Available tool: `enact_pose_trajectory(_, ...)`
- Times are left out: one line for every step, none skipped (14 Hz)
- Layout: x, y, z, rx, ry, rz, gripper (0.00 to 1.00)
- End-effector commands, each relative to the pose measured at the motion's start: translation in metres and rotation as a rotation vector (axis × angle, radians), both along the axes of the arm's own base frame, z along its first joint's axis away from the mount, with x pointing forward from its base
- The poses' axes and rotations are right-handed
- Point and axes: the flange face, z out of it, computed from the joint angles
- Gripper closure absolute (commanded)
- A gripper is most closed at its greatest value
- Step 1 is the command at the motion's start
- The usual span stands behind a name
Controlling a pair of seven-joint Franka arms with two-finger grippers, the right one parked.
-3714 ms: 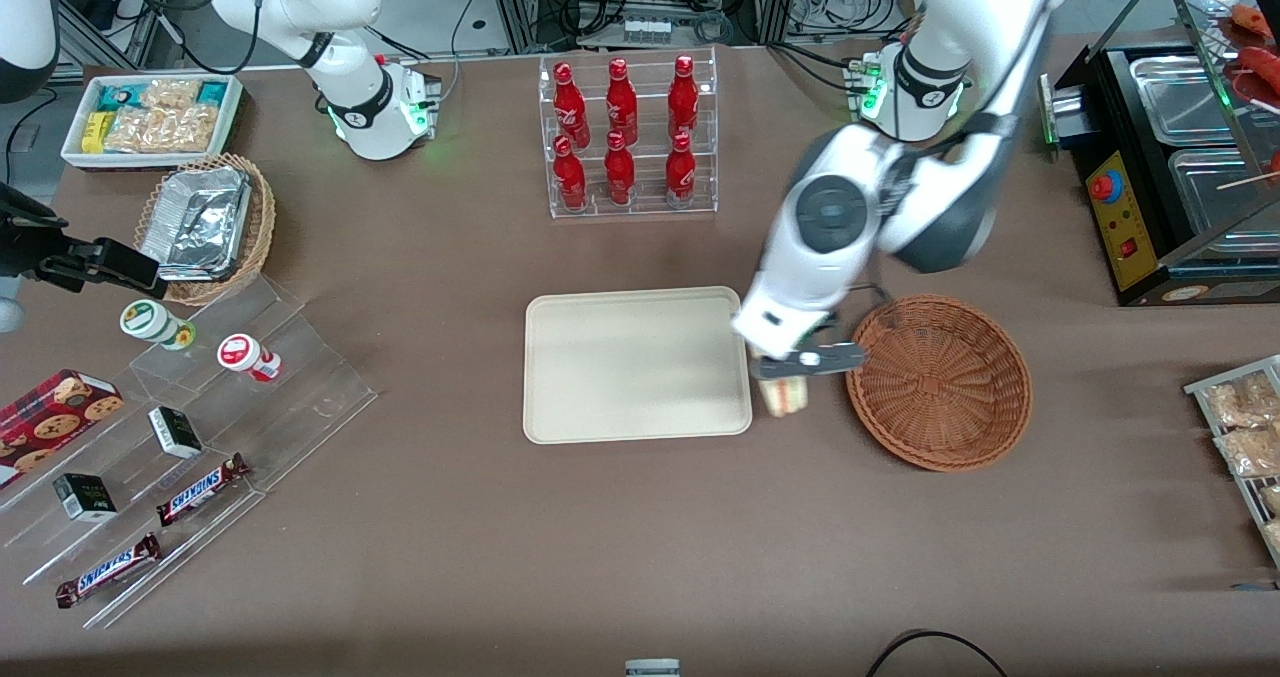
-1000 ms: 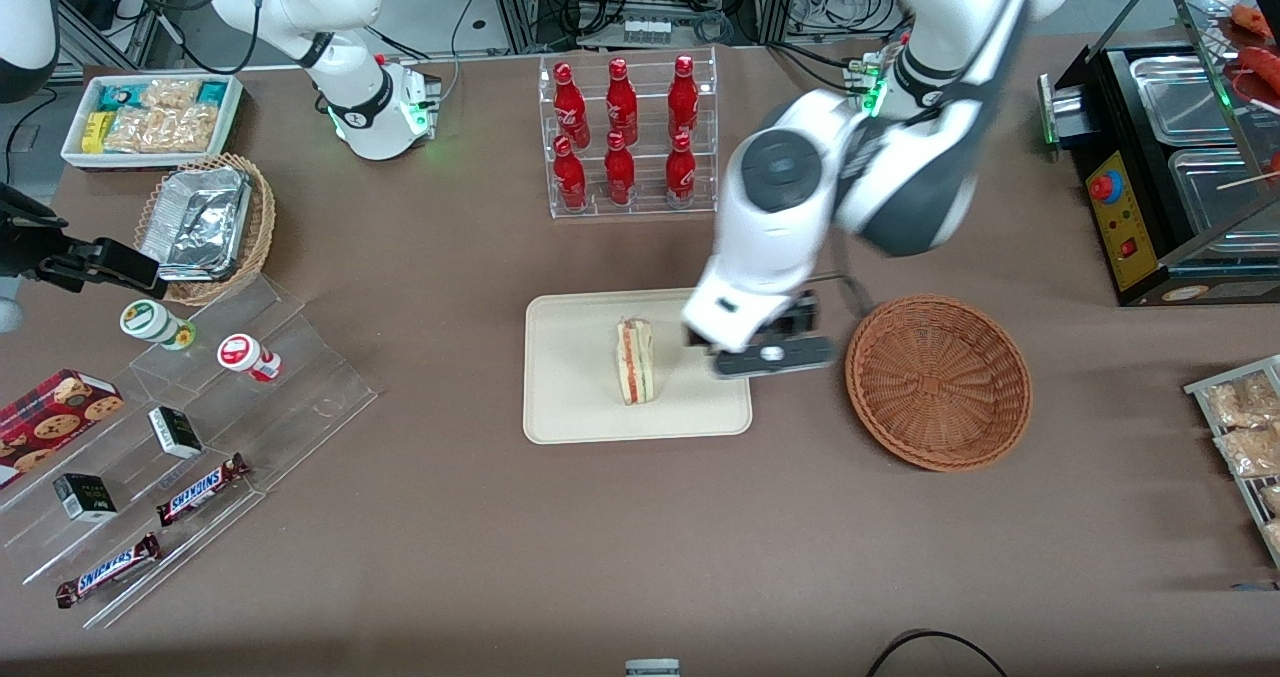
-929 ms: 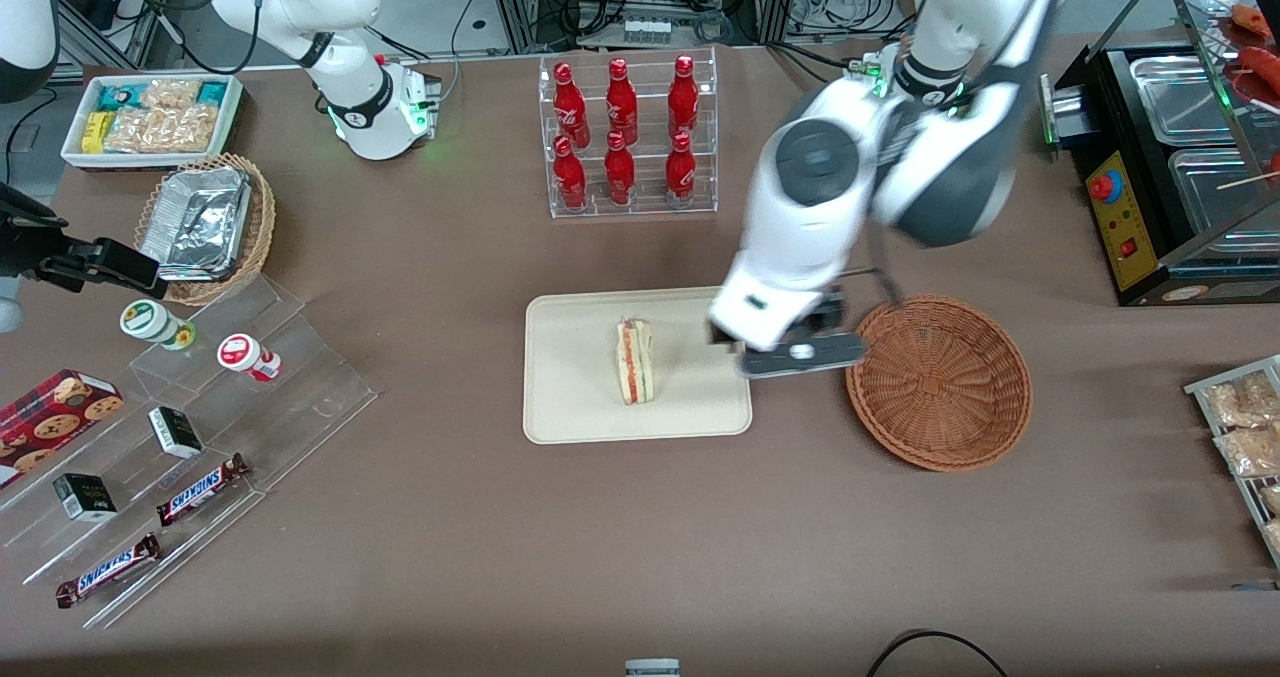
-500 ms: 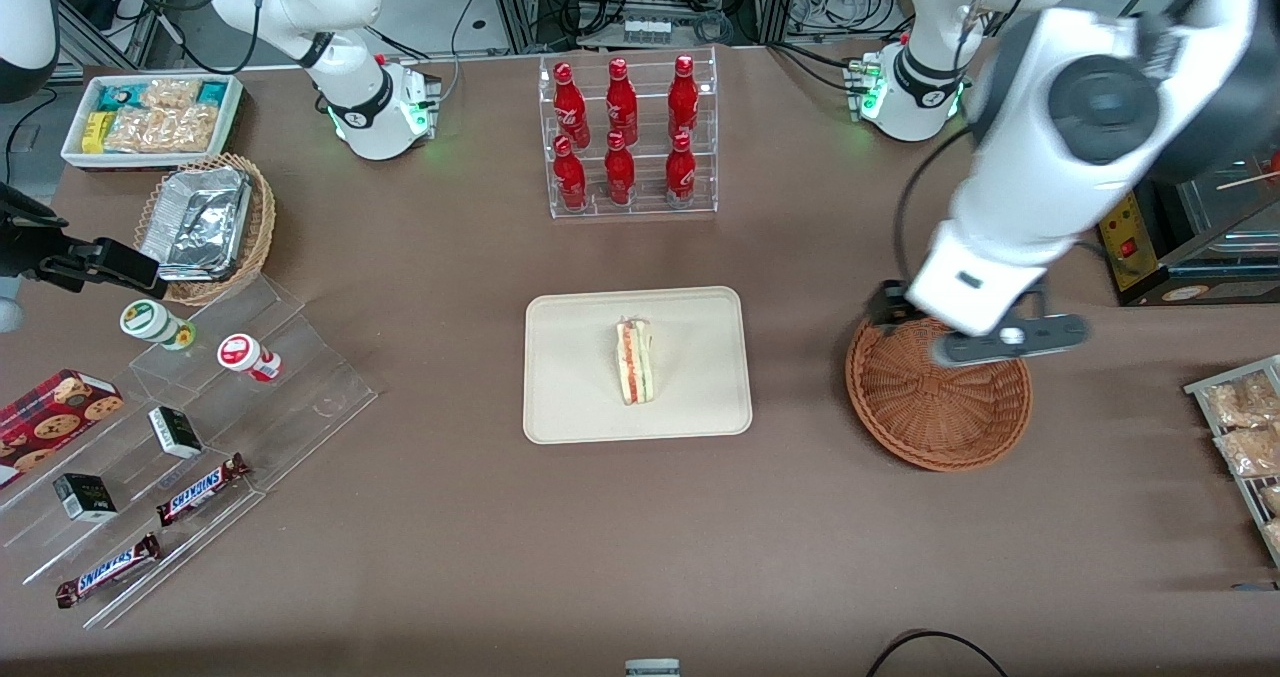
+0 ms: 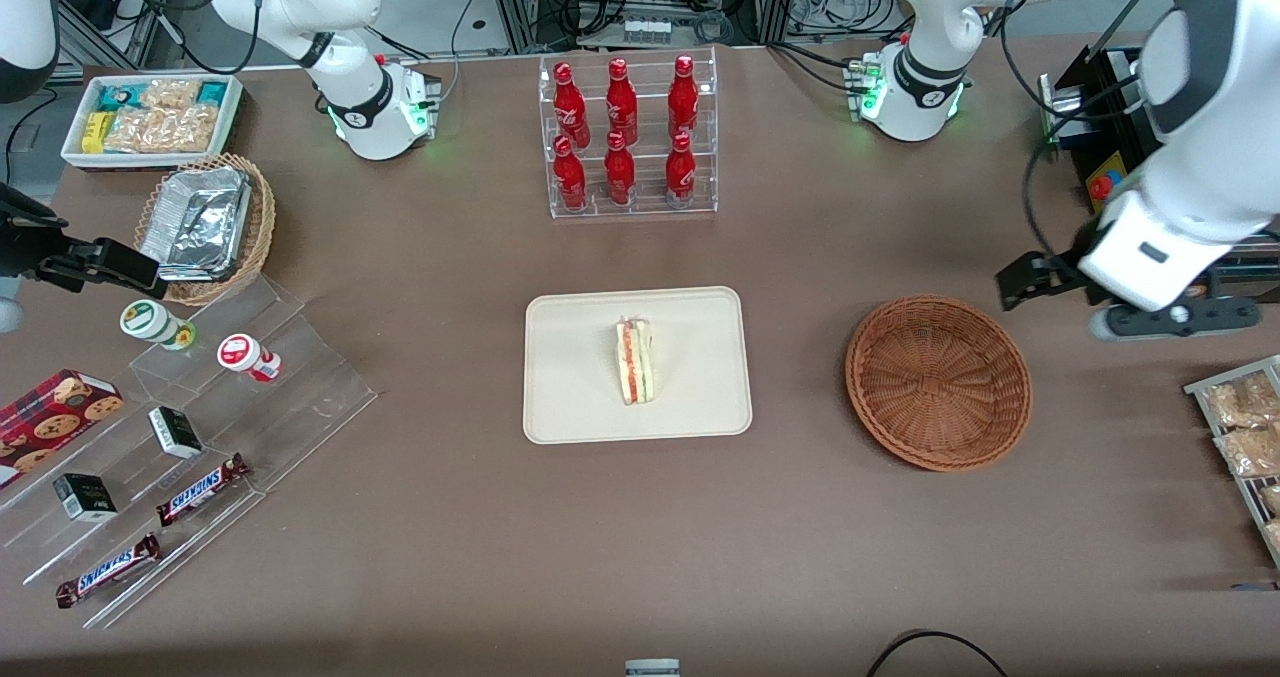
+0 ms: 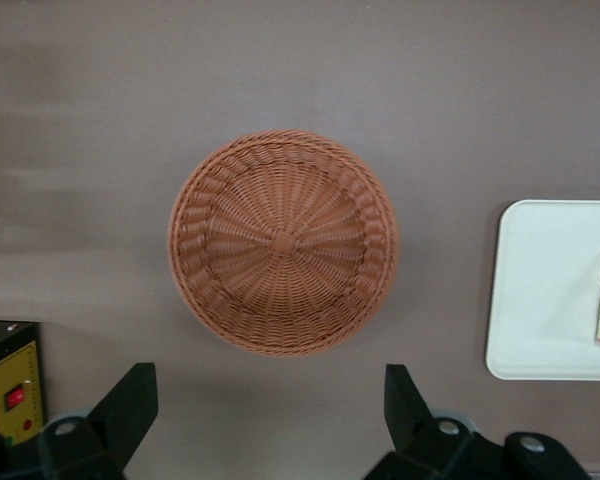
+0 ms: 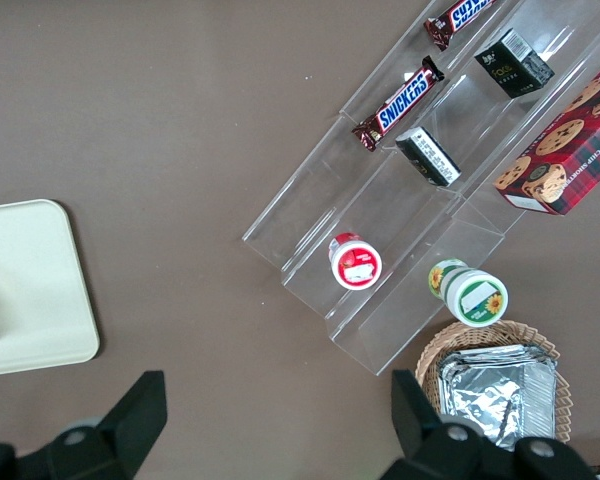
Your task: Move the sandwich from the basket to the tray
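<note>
Sandwich [image 5: 634, 361]: on tray [image 5: 570, 407], long axis toward table's near edge. Basket [image 5: 938, 382]: empty. My hand [image 6: 270, 425]: wide, empty, above table's working-arm end.

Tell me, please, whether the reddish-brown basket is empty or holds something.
Empty: the basket shows only bare weave; the sandwich lies on the tray. The open pincer hangs above the table toward the working arm's end.

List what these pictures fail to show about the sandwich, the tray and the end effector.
- Sandwich: the left wrist view's edge cuts it to a sliver; its wrap is too small to judge from the front.
- Tray: that same edge cuts it off.
- End effector, above bare table beside the basket, open: the arm's body hides part of it in the front view.
</note>
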Motion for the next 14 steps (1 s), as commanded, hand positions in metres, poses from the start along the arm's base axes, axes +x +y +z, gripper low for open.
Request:
enact_pose_trajectory(-0.016,0.013,0.003,-0.018,0.002,-0.020,0.00)
enact_pose_trajectory(-0.018,0.015,0.005,-0.016,0.000,-0.019,0.00)
enact_pose_trajectory(-0.024,0.018,0.005,-0.015,-0.002,-0.013,0.00)
enact_pose_trajectory(-0.028,0.019,0.006,-0.014,-0.005,-0.010,0.00)
enact_pose_trajectory(-0.029,0.020,0.006,-0.012,-0.003,-0.008,0.00)
enact_pose_trajectory(-0.029,0.019,0.007,-0.012,-0.005,0.004,0.00)
enact_pose_trajectory(-0.029,0.018,0.009,-0.011,-0.005,0.013,0.00)
enact_pose_trajectory(-0.028,0.017,0.010,-0.009,-0.007,0.048,0.00)
enact_pose_trajectory(-0.027,0.015,0.013,-0.009,-0.010,0.078,0.00)
enact_pose_trajectory(-0.026,0.015,0.016,-0.008,-0.014,0.071,0.00)
enact_pose_trajectory(-0.025,0.015,0.019,-0.011,-0.022,0.068,0.00)
enact_pose_trajectory(-0.025,0.015,0.027,-0.014,-0.035,0.042,0.00)
enact_pose_trajectory(-0.027,0.019,0.031,-0.014,-0.016,-0.011,0.00)
enact_pose_trajectory(-0.029,0.019,0.034,-0.014,0.006,-0.049,0.00)
